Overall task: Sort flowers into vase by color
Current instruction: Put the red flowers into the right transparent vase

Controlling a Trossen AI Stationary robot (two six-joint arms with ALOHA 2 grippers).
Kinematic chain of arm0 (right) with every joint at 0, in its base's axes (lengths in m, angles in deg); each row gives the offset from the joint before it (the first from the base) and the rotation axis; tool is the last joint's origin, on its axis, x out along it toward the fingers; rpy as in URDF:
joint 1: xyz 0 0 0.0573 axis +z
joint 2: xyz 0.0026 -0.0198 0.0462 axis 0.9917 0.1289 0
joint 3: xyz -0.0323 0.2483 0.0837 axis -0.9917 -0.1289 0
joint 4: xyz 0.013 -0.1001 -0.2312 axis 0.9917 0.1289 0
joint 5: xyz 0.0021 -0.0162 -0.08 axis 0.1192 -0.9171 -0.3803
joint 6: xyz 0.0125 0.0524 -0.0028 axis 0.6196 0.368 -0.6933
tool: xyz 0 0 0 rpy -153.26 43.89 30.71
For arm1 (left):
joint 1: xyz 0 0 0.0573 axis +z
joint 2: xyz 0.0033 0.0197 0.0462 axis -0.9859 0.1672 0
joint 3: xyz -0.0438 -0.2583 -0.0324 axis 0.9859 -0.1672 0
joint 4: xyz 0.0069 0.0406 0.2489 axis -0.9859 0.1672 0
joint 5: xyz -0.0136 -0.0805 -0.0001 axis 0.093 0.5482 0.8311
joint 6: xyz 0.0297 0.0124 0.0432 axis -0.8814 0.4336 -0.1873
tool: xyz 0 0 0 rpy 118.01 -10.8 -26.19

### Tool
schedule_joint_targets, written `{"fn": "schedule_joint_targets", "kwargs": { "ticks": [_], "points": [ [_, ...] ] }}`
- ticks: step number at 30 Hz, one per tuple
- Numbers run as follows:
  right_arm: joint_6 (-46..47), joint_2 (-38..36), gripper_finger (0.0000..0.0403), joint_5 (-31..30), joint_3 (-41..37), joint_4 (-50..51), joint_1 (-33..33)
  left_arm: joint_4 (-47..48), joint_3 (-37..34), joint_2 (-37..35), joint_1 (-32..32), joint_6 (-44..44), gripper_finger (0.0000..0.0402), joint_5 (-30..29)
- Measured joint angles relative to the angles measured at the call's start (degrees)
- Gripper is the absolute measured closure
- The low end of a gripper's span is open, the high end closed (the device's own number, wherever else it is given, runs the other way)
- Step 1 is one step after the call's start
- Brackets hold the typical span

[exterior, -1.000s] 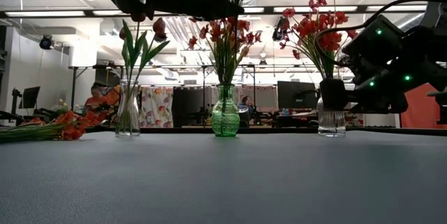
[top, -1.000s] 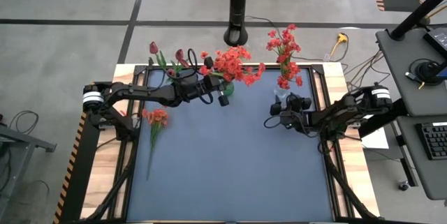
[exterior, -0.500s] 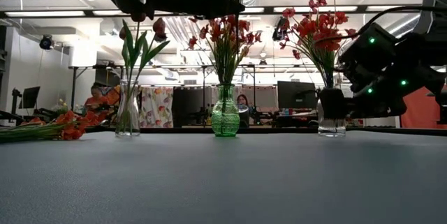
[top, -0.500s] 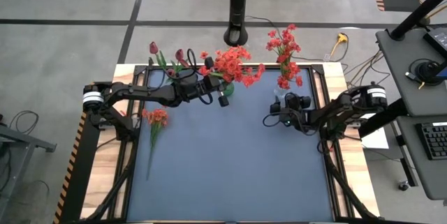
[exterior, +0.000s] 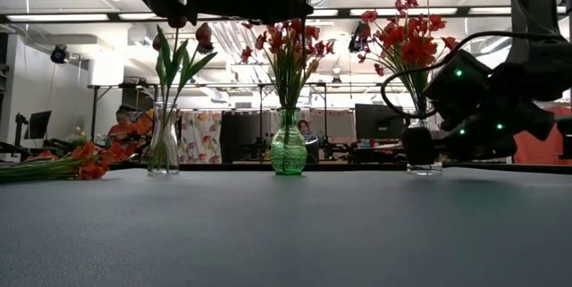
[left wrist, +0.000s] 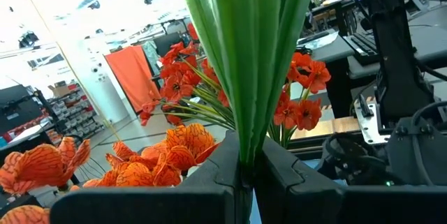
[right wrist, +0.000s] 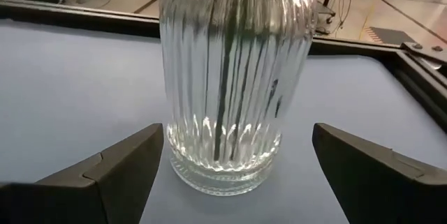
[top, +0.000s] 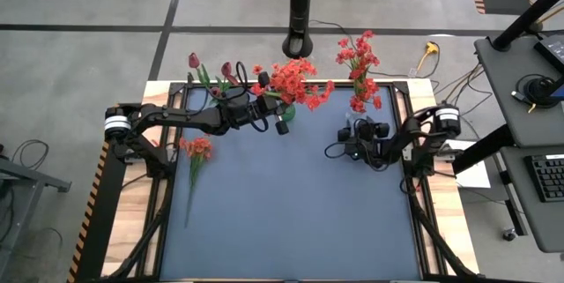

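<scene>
No readable writing or brand marks on anything in view

Left gripper (top: 280, 121) reaches from the left edge toward the far middle of the table (top: 291, 212), raised above the green vase (exterior: 288, 145); fingers (left wrist: 227, 155) pinched tight on a bunch of green stems (left wrist: 246, 49), blooms of that vase just beyond them

Right gripper (right wrist: 230, 161) low at the far right, arm folded in from the right edge, fingers spread wide either side of the ribbed clear vase (right wrist: 234, 70) but not touching the glass; stems show inside it

Flowers: orange-red cluster (top: 295, 80) in the green vase, far middle; red cluster (top: 358, 63) in the ribbed vase, far right; maroon tulip buds (exterior: 204, 35) in a slim clear vase (exterior: 162, 141), far left; one orange flower (top: 196, 149) lies flat on the table near the left edge

Person seated in the room behind, small, far left in the low view
</scene>
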Motion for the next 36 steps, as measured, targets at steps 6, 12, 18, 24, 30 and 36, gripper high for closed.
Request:
{"fn": "schedule_joint_targets", "kwargs": {
  "ticks": [6, 12, 18, 24, 30, 36],
  "points": [
    [-0.16, 1.18, 0.0044, 0.00, 0.84, -2.67, -1.19, 0.00, 0.00, 0.00, 0.00, -0.02, 0.0395, 0.02],
    [-1.78, 0.68, 0.0044, 0.46, 1.93, -2.73, -3.08, 0.00, 0.00, 0.02, 0.00, -0.02, 0.0395, 0.03],
    [-1.70, 0.70, 0.0044, 2.92, 1.82, -2.58, -5.79, 0.02, 0.00, 0.02, 0.00, -0.02, 0.0395, 0.04],
    [-2.20, 0.70, 0.0045, 6.19, 1.80, -2.55, -7.91, 0.04, 0.00, 0.05, 0.00, -0.02, 0.0395, 0.04],
    [-2.18, 1.01, 0.0079, 7.24, 1.82, -2.82, -8.12, -0.15, 0.00, 0.45, 0.00, -0.04, 0.0395, 0.04],
    [-2.29, 0.99, 0.0125, 7.29, 1.80, -2.67, -8.12, -0.20, 0.00, 0.46, 0.00, -0.04, 0.0395, 0.04]
  ]
}}
